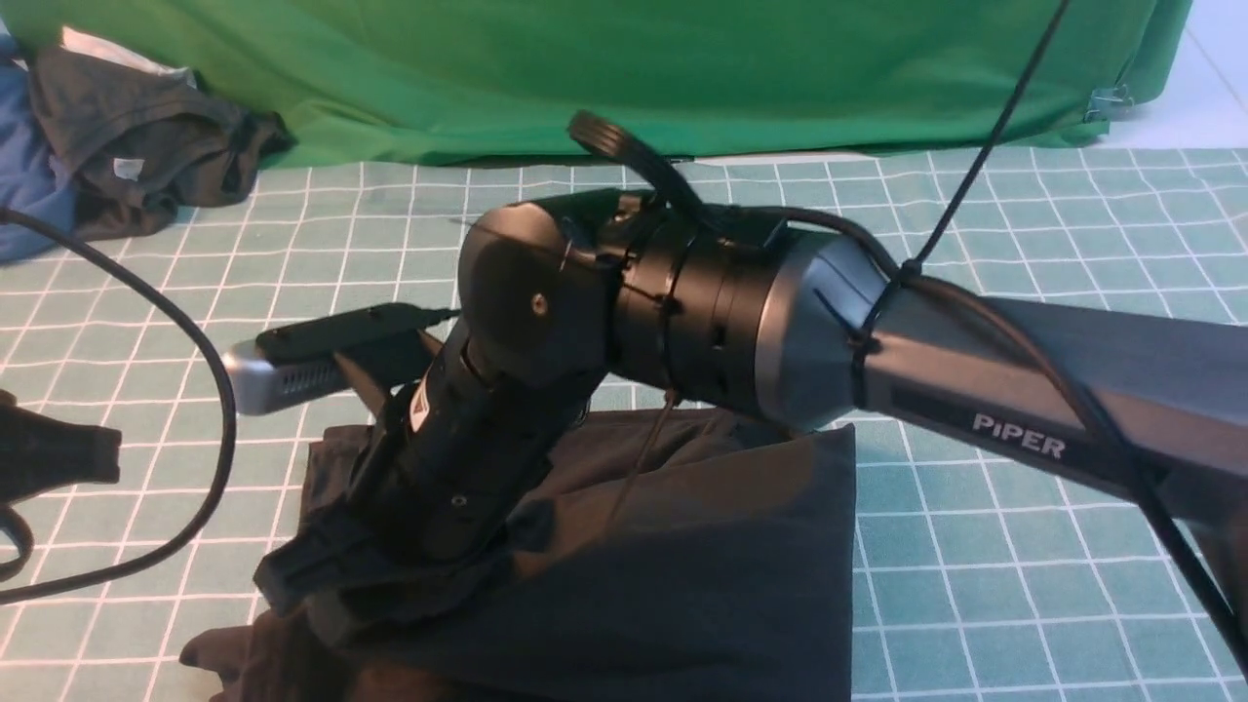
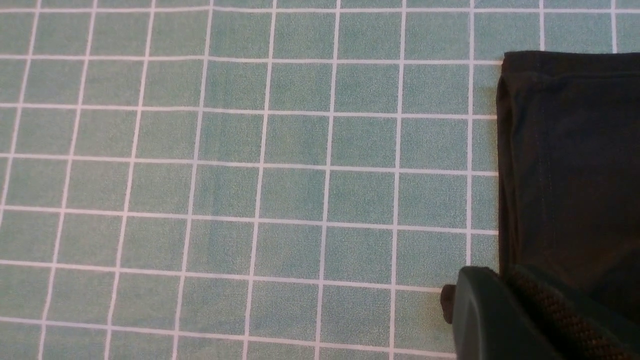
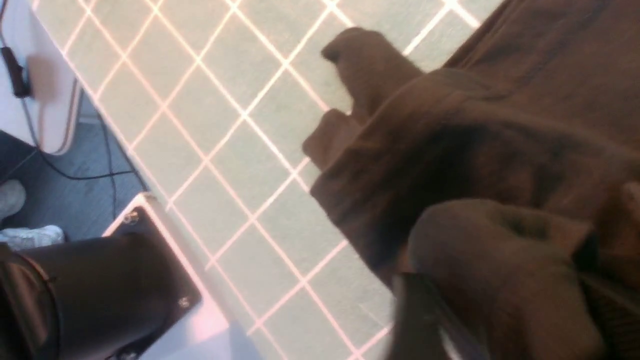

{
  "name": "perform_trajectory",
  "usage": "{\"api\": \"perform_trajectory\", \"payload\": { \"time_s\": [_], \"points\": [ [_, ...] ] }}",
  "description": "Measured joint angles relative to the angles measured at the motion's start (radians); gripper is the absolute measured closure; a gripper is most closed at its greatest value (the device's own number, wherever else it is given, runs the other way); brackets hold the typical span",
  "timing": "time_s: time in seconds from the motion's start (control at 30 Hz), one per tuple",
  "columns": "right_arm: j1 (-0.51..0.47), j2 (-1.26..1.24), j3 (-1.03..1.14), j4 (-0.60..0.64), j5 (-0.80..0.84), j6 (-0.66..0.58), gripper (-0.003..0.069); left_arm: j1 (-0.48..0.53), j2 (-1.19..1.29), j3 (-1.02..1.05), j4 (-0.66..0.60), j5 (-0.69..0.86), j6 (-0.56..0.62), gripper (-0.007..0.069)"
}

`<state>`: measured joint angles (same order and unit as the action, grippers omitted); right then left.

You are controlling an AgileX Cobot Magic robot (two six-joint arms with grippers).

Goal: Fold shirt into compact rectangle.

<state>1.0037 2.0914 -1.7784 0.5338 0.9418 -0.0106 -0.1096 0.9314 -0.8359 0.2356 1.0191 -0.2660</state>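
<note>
The black shirt point(image 1: 702, 565) lies folded on the green grid mat near the front, its straight edges showing and its print hidden. My right arm reaches across to the shirt's left front corner. There my right gripper point(image 1: 302, 585) points down into the cloth. In the right wrist view its fingers point(image 3: 425, 320) stand wide apart, open, with a loose bunch of the shirt point(image 3: 500, 125) bulging between them. My left gripper point(image 2: 502, 280) is shut with nothing in it, hovering just beside the shirt's point(image 2: 570, 165) folded edge. It shows at the front view's left edge point(image 1: 97, 453).
A dark grey garment with a small grey tag point(image 1: 146, 146) and a blue cloth point(image 1: 29, 185) lie at the back left, against the green backdrop point(image 1: 682, 68). A black cable point(image 1: 219, 390) loops over the mat at the left. The table's edge and the robot's base point(image 3: 100, 290) show in the right wrist view.
</note>
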Motion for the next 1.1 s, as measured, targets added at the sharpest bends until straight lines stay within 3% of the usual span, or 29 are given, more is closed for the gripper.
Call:
{"api": "perform_trajectory", "payload": {
  "time_s": [0.13, 0.2, 0.3, 0.43, 0.6, 0.8, 0.93, 1.1],
  "points": [
    [-0.007, -0.007, -0.061, -0.005, 0.101, -0.060, 0.0126, 0.000, 0.000, 0.000, -0.002, 0.002, 0.000, 0.0610],
    [-0.021, -0.019, -0.096, -0.034, 0.169, -0.081, 0.0128, 0.000, 0.000, 0.000, -0.002, 0.006, -0.005, 0.0610],
    [-0.054, -0.069, -0.137, -0.134, 0.243, -0.078, 0.0193, 0.000, 0.000, 0.000, -0.002, 0.007, -0.015, 0.0610],
    [-0.096, -0.159, -0.146, -0.250, 0.260, -0.067, 0.0331, 0.000, 0.000, 0.000, -0.003, 0.007, -0.020, 0.0610],
    [-0.139, -0.331, -0.047, -0.433, 0.264, -0.066, 0.0593, 0.000, 0.000, 0.000, -0.042, 0.016, -0.042, 0.0610],
    [-0.256, -0.516, 0.239, -0.503, 0.268, -0.065, 0.0637, 0.000, 0.036, 0.000, -0.247, 0.017, -0.005, 0.0610],
    [-0.310, -0.605, 0.437, -0.504, 0.253, -0.064, 0.0638, 0.000, 0.161, -0.001, -0.417, -0.014, 0.122, 0.0610],
    [-0.314, -0.651, 0.527, -0.455, 0.191, -0.061, 0.0638, 0.000, 0.296, -0.046, -0.438, -0.049, 0.175, 0.0606]
  ]
}}
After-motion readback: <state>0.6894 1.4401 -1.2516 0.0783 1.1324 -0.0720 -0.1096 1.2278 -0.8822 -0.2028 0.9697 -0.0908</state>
